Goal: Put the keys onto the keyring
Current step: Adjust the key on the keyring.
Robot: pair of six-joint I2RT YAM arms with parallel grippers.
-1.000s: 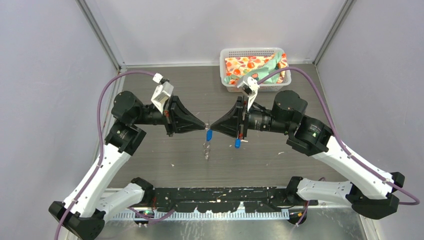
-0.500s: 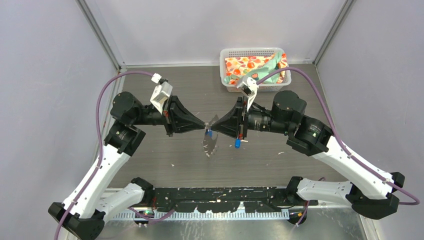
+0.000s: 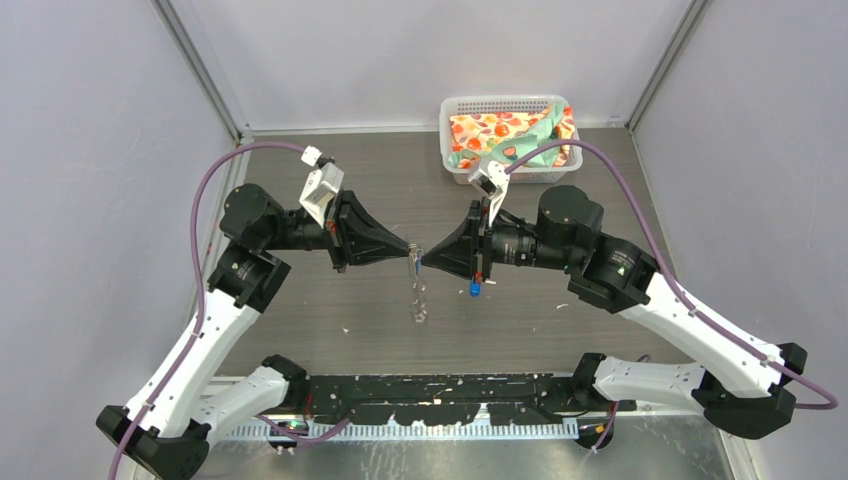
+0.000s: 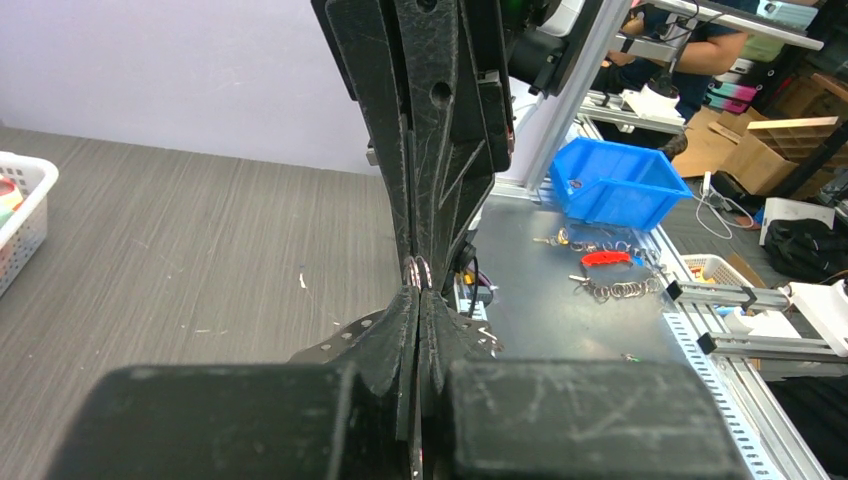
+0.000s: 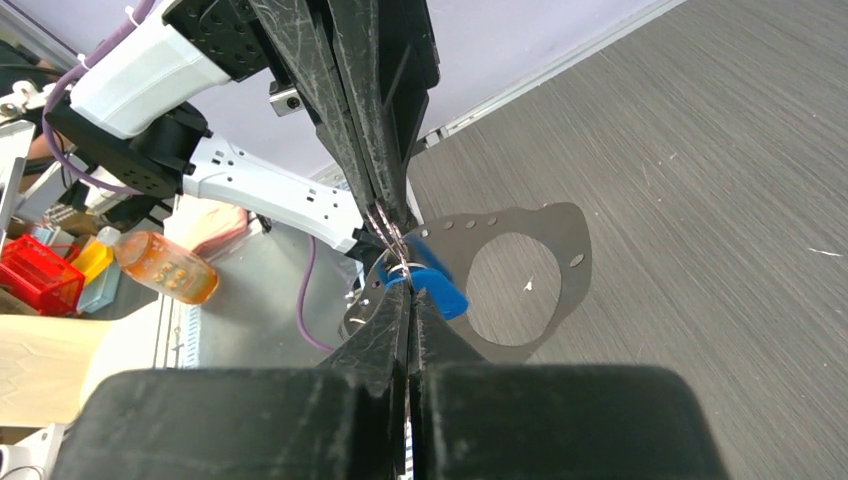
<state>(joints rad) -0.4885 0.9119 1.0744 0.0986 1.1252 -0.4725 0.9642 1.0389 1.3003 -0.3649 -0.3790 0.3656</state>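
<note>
Grey wood-grain table point(image 3: 330, 190) below; I see the left gripper point(image 3: 408, 248) and right gripper point(image 3: 424, 260) meeting tip to tip above it. Both are pinched tight on the keyring point(image 5: 397, 250), a blue key point(image 5: 438, 285) just beside it.

Count: 2 arms, w/ 1 left gripper point(image 3: 409, 248) and 1 right gripper point(image 3: 425, 262). 2 keys: 1st key point(image 5: 436, 287) at 6 o'clock of the tips, 2nd key point(image 3: 473, 289) approx 4 o'clock of them, plus 1 keyring point(image 3: 418, 302) at the tips. 1 basket point(image 3: 452, 165) w/ 1 cloth point(image 3: 500, 135), table's 1 o'clock.
</note>
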